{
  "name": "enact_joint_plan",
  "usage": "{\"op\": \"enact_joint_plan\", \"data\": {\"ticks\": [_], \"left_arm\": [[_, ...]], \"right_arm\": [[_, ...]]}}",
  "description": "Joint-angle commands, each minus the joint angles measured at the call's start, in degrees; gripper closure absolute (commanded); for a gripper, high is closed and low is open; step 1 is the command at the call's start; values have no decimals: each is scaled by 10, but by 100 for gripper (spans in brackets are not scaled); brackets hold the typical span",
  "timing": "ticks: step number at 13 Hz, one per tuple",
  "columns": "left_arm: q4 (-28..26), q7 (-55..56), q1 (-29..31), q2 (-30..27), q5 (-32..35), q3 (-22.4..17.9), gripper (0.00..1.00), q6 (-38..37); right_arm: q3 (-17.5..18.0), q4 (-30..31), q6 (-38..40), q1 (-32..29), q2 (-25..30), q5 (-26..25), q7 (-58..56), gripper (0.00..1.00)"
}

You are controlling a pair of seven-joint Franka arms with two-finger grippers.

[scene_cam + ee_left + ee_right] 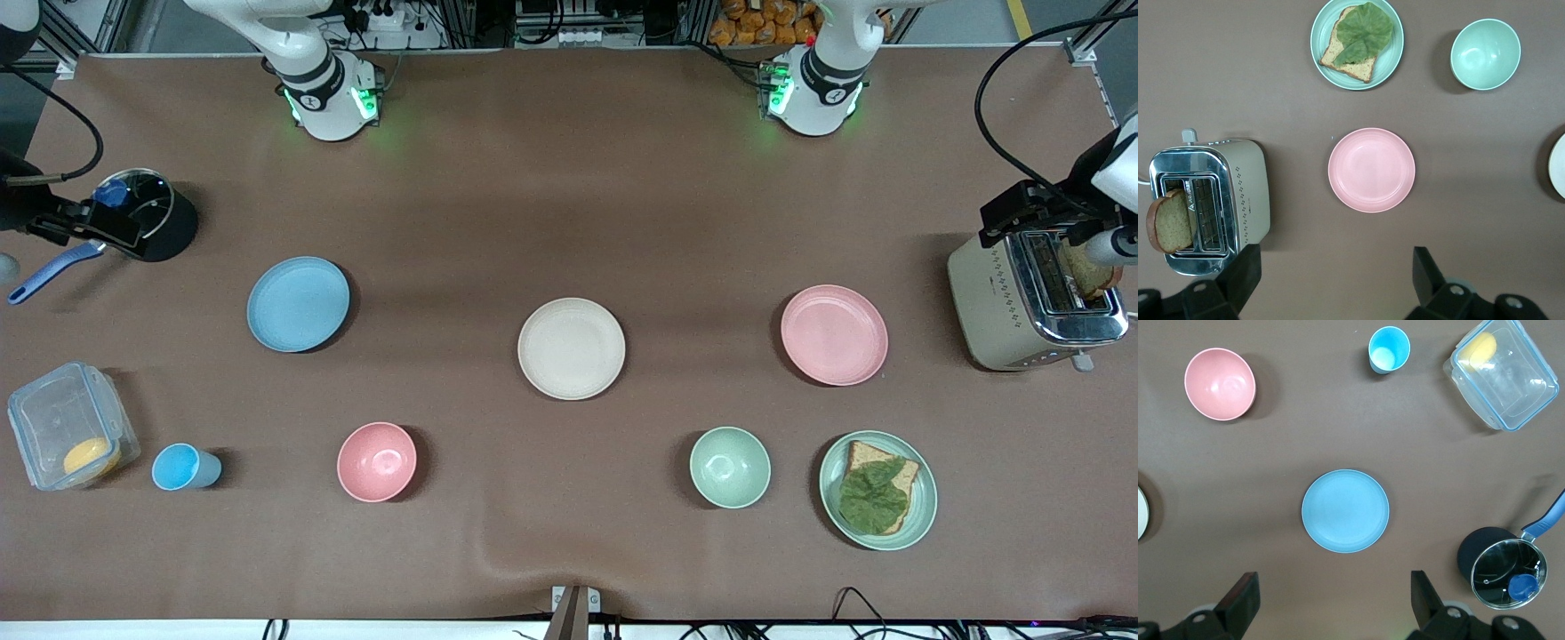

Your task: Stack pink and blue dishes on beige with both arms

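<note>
Right now the pink plate (834, 334) lies flat toward the left arm's end of the table, the blue plate (298, 303) toward the right arm's end, and the beige plate (571, 348) sits between them, well apart from both — nothing is stacked yet. All three look like light, stiff, matte dishes with low rims; I judge they would not bend or break easily, but lying flush on the brown table cover (569, 196) they give a claw little to catch. The rim edge seems the only place to take hold, one finger slipping under the lip and one on top.

In its own wrist view the left gripper (1331, 280) hangs released, fingers wide apart, over the cover beside the pink plate (1371, 170). The right gripper (1331, 600) is likewise spread and empty, over the cover next to the blue plate (1345, 511).

Around them: a toaster (1031, 298) with a slice of bread standing in it lies by the pink plate at the table's end; a green plate (877, 490) with bread and lettuce and a green bowl (730, 467) lie nearer the front camera. On the blue plate's side are a pink bowl (377, 461), a blue cup (182, 467), a clear plastic box (69, 436) and a lidded black pot (147, 213).
</note>
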State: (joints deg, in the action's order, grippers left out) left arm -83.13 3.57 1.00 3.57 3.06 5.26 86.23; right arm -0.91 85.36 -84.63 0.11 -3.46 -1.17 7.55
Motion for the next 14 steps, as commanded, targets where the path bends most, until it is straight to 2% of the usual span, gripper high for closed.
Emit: {"op": "enact_joint_plan", "data": {"ticks": [1,5,8,11,14], "left_arm": [[-1,-6,0,-1,-16,-3,0,-9],[-5,-8,-2,10,-8,-3,0,-10],[-54,-8,15,15,-14,-3,0,10],[-157,-5,19,16,0,-4,0,113],[-292,0,41,9,3,-4,0,268]], "right_arm": [[1,10,2,2,11,-1,4,0],[1,10,2,1,11,-1,4,0],[1,10,2,1,10,-1,4,0],[1,10,4,1,7,-1,3,0],[1,10,5,2,6,-1,11,0]]}}
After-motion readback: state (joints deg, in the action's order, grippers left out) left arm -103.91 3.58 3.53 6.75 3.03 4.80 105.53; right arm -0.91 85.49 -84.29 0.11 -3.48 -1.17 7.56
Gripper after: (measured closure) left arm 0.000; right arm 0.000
